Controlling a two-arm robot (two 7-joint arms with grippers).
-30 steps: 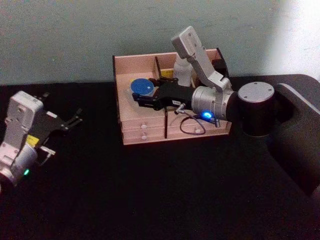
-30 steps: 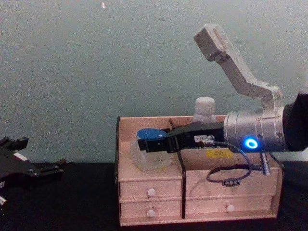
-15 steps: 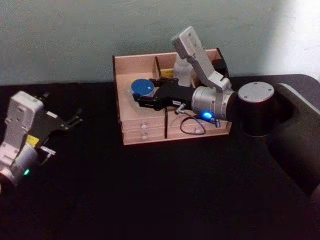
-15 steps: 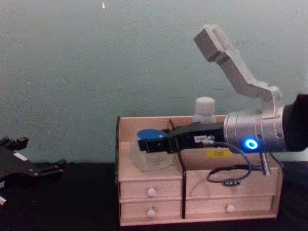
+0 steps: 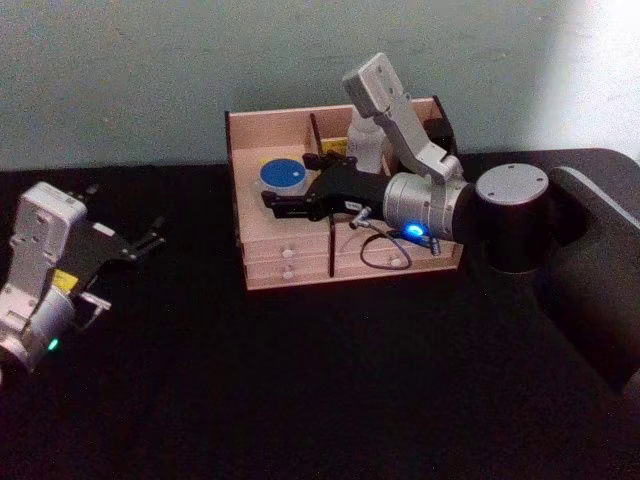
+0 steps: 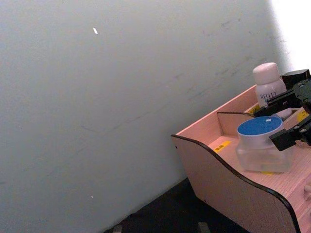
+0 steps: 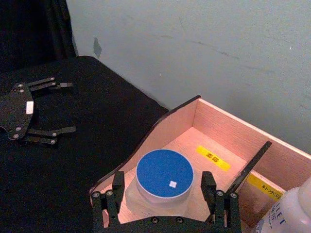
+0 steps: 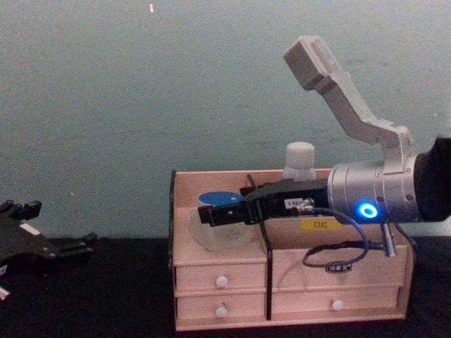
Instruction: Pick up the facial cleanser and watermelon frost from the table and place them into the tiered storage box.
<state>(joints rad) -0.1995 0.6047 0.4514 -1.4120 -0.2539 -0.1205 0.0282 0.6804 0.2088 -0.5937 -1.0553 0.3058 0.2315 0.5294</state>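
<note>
While my right gripper reaches over the pale pink-wood tiered storage box with black curved edges, its black fingers stand apart on either side of the squat clear watermelon frost jar with the round blue lid. In the right wrist view a gap shows between each finger and the jar, so I am not clamping it. The jar sits on the floor of the box's left compartment, near a yellow label on the wood. The tall white facial cleanser bottle with the rounded cap stands upright in the far compartment to the right of the black divider, partly hidden behind my arm. Below are two rows of small drawers with white knobs. My left gripper hangs idle over the black table, well to the left of the box, its thin fingers spread.
</note>
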